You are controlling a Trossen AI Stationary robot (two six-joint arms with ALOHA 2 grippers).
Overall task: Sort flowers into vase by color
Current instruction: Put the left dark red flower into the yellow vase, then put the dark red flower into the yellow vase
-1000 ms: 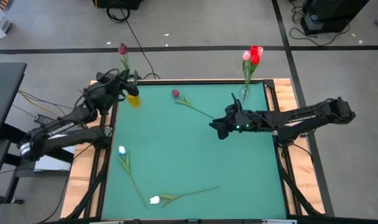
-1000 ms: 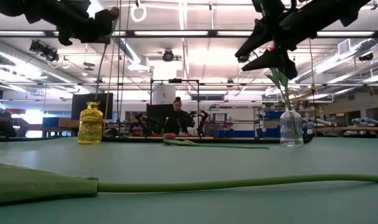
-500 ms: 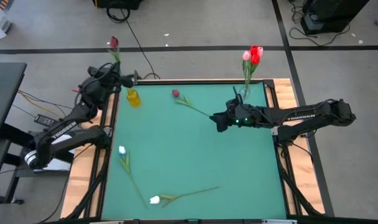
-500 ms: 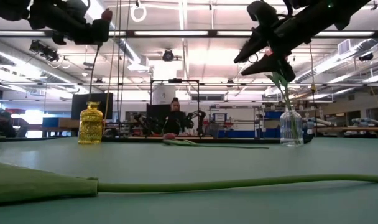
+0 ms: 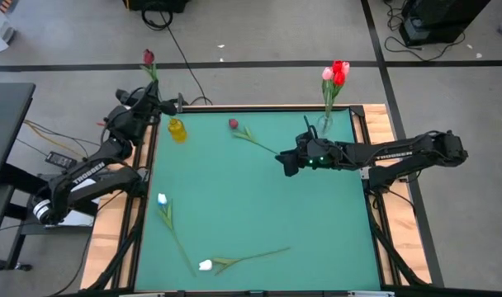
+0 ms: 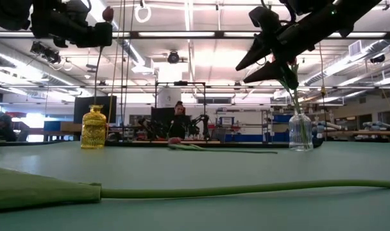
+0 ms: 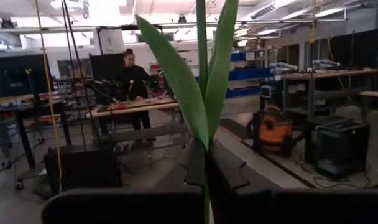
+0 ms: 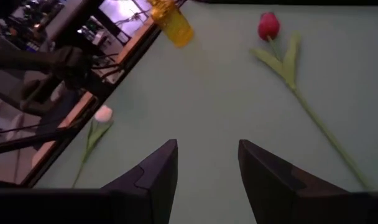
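Left claw (image 5: 156, 106): clamped on dark red tulip (image 5: 148, 57), raised beside yellow glass vase (image 5: 177, 130). Right claw (image 5: 289, 162): fingers spread, empty, above green counter (image 5: 259, 206) near red-budded tulip (image 5: 233, 124) lying flat.

White lettering on both arms, too small to read; no other legible text.

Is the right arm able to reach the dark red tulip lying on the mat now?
Probably yes: the right gripper is open and empty, above the stem of the dark red tulip, with nothing between them.
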